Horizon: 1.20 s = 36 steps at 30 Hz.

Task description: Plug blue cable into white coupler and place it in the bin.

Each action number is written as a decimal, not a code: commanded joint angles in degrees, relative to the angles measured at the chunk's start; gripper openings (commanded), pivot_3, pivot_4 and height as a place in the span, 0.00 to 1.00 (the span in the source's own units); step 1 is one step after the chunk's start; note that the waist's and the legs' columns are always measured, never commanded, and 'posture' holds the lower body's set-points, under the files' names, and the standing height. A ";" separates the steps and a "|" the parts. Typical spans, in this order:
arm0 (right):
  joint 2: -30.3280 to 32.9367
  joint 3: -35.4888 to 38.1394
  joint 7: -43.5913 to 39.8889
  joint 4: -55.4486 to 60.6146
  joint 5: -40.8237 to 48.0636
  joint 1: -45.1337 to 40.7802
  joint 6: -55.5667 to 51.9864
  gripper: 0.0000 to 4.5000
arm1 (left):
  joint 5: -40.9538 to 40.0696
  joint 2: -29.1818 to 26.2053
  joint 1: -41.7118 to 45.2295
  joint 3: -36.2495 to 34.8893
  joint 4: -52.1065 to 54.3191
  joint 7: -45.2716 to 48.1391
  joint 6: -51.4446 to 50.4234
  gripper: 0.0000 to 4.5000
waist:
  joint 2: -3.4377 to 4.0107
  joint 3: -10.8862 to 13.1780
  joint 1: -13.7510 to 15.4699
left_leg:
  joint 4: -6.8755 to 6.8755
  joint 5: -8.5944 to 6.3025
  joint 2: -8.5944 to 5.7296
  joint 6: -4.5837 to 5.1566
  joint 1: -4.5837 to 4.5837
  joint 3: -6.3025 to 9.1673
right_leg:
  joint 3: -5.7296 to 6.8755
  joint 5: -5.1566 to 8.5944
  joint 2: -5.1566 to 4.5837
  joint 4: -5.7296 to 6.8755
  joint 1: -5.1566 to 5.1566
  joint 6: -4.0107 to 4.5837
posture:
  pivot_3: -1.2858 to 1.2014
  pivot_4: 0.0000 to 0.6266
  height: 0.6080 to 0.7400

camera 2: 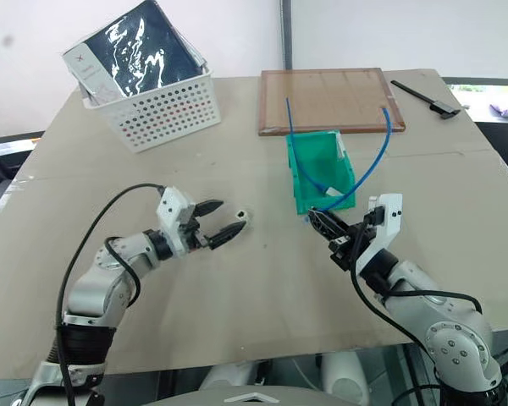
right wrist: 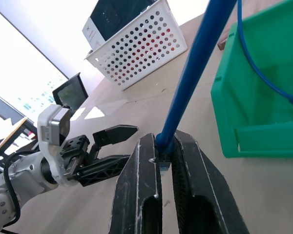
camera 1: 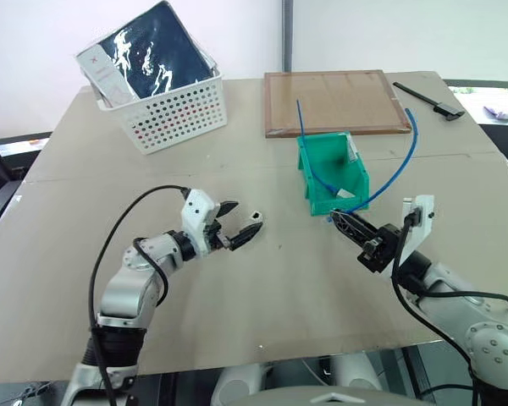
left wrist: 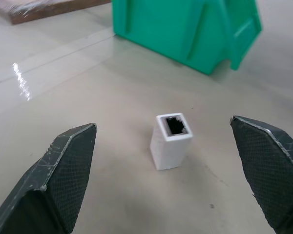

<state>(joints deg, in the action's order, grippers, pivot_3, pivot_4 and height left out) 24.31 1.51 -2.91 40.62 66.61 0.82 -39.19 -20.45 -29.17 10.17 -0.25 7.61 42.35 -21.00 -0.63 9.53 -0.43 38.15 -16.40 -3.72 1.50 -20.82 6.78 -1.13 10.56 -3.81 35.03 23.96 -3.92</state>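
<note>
Probably a lab or test room: a plain table (camera 1: 237,279) against bare white walls (camera 1: 34,51).

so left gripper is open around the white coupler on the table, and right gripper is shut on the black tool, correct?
Not the tool. The right gripper is shut on the blue cable, as the right wrist view shows. The rest holds: the left gripper is open with the white coupler standing on the table between its fingers.

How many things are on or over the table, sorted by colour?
Blue: 2, the blue cable and a second cable
White: 2, the white coupler and a basket
Green: 1, the bin
Brown: 1, a board
Black: 1, a long tool
Total: 7
</note>
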 commanded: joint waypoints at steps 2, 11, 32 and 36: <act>0.35 0.14 -0.96 2.19 -0.32 -0.46 0.27 0.00 | 2.98 1.49 -0.50 1.42 1.47 -2.80 1.95 1.00 | 0.00 0.00 -0.02 | -0.02 0.00 0.00 0.00 -0.01 -0.02 | -0.01 -0.01 -0.01 -0.05 0.00 0.01 | 0.52 0.24 1.00; 0.97 1.32 -1.14 3.20 -0.85 -0.02 0.43 0.00 | 8.33 4.46 -1.02 4.31 -3.14 -4.92 7.63 0.60 | 0.00 0.00 0.04 | -0.06 0.00 -0.01 0.00 -0.02 -0.04 | -0.01 -0.05 -0.04 -0.09 0.01 0.07 | 0.52 0.24 1.00; 12.78 -3.43 -20.84 -8.94 -5.47 -29.90 -9.21 0.00 | -0.66 -3.65 19.86 8.51 -13.26 31.13 8.33 0.08 | 0.01 0.04 -0.25 | -0.04 0.00 -0.02 0.02 -0.09 0.00 | 0.11 -0.13 0.00 -0.12 0.01 0.21 | 0.52 0.24 1.00; 14.68 -6.10 -27.98 -12.60 -7.44 -36.03 -11.65 0.00 | -3.35 -4.04 24.28 8.45 -11.01 33.40 1.99 0.08 | 0.01 0.04 -0.35 | 0.00 -0.02 -0.04 0.05 -0.25 -0.06 | 0.05 -0.14 -0.03 -0.17 0.14 0.21 | 0.52 0.24 1.00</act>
<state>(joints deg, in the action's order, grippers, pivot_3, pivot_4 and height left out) 38.24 -4.57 -28.12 27.96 59.75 -33.63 -50.30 -21.94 -32.54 33.01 8.78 -6.03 74.78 -17.31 -0.62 9.58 -0.78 38.17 -16.40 -3.76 1.51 -21.14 6.71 -1.08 10.42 -3.86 34.88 24.16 -3.71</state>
